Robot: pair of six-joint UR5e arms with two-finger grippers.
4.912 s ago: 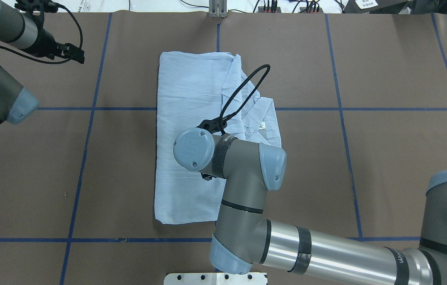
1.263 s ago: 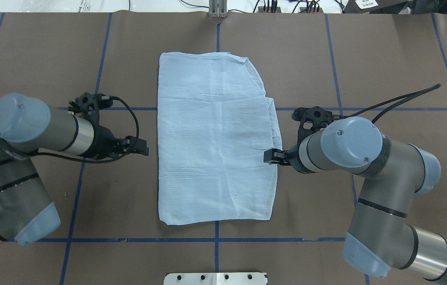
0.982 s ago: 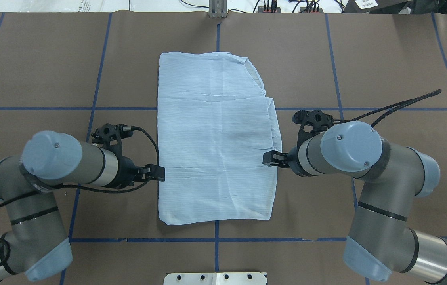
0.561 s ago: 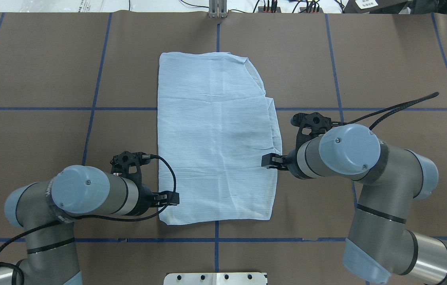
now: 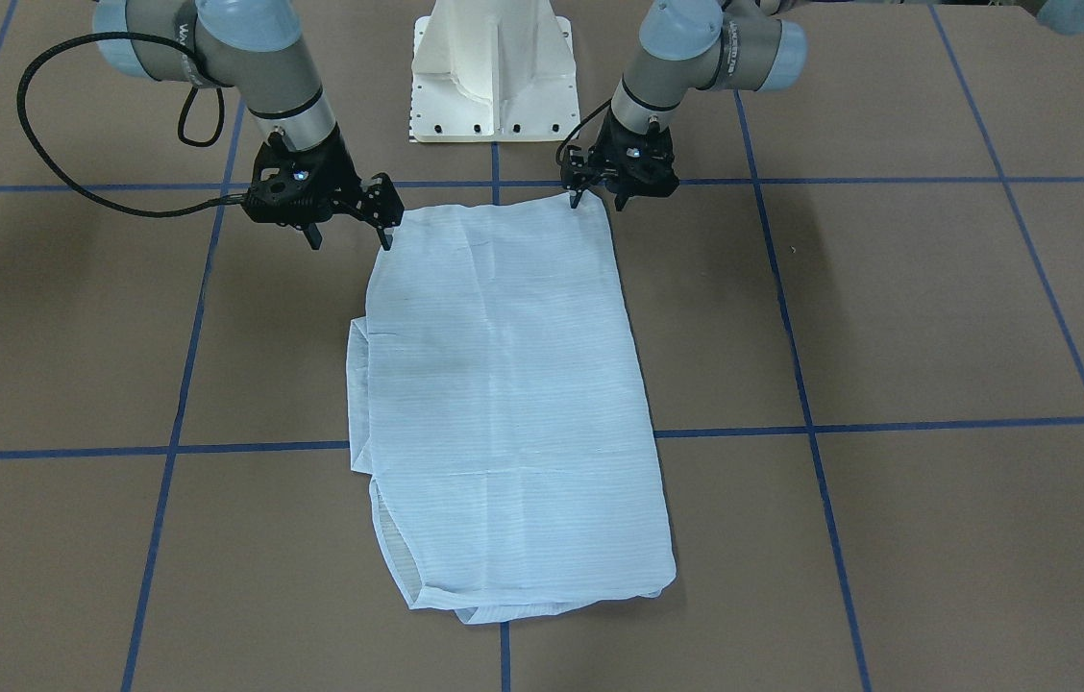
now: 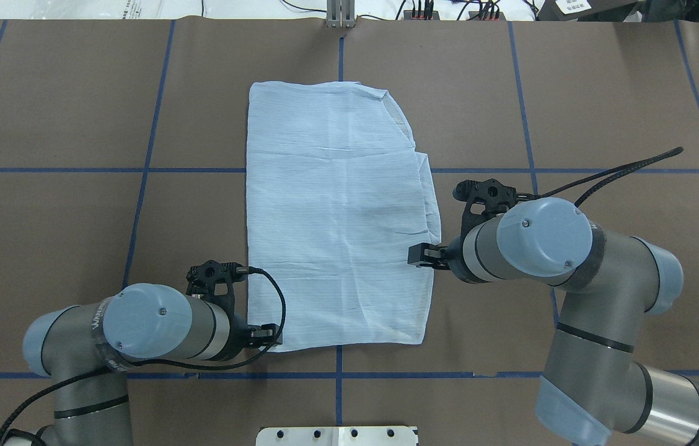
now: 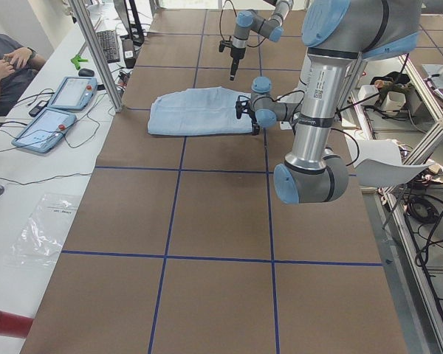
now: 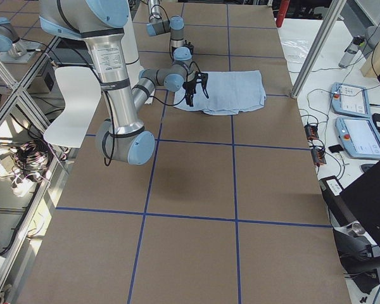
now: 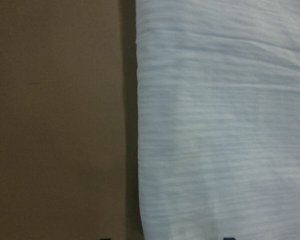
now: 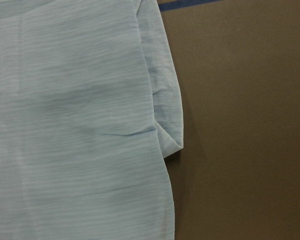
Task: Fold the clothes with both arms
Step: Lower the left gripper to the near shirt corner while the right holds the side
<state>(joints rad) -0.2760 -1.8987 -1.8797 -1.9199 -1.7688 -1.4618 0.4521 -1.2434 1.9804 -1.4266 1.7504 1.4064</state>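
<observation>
"Shirt (image 6: pixel 337 217) position?"
"Flat, folded, mid-worktop (image 6: pixel 603 93). My left fingers (image 6: pixel 270 336) have just dropped to its near corner, spread; my right fingers (image 5: pixel 386 216) wait spread at the opposite edge. Nothing pinched yet, but the next fold's grab looks close."

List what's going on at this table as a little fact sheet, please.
garment: light blue shirt, folded into a rectangle, lying flat
surface: brown table marked with blue tape lines
left gripper: open, at the shirt's robot-side left corner
right gripper: open, by the shirt's right edge
hold: neither gripper visibly grips the cloth
</observation>
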